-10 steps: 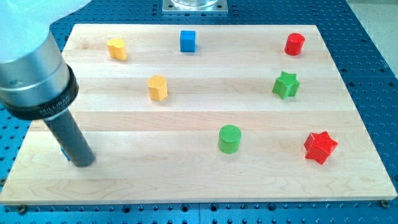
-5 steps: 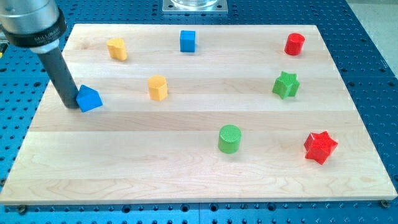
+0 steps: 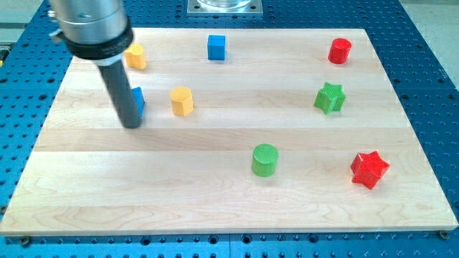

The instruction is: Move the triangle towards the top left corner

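My tip point(image 3: 132, 123) presses against the blue triangle point(image 3: 138, 99) (mostly hidden behind the rod), left of the yellow block point(image 3: 182, 101); no gripper here.

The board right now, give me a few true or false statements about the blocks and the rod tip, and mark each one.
1. My tip is right by the blue triangle, whose near side the rod hides. True.
2. The red star lies at the view's top left. False: it is at the bottom right.
3. The green cylinder stands apart from every other block. True.
4. The blue cube touches the red cylinder. False: they are far apart.
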You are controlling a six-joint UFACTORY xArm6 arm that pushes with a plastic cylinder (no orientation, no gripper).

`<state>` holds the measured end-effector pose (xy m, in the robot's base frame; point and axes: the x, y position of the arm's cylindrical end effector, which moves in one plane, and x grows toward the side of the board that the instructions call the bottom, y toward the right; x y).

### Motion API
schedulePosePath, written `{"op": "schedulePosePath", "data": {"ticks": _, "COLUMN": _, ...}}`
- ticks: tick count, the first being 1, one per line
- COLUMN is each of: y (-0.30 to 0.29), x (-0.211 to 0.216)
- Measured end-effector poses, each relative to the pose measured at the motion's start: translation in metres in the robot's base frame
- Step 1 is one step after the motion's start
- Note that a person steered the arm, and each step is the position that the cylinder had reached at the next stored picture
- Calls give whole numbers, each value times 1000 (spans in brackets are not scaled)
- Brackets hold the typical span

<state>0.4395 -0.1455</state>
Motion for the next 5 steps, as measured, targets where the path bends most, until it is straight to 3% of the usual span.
{"op": "schedulePosePath", "data": {"ticks": 2, "y": 0, "x": -82}}
{"op": "schedulePosePath", "data": {"ticks": 4, "y": -58, "x": -115}}
{"op": "schedulePosePath", "data": {"ticks": 5, "y": -45, "x": -148}}
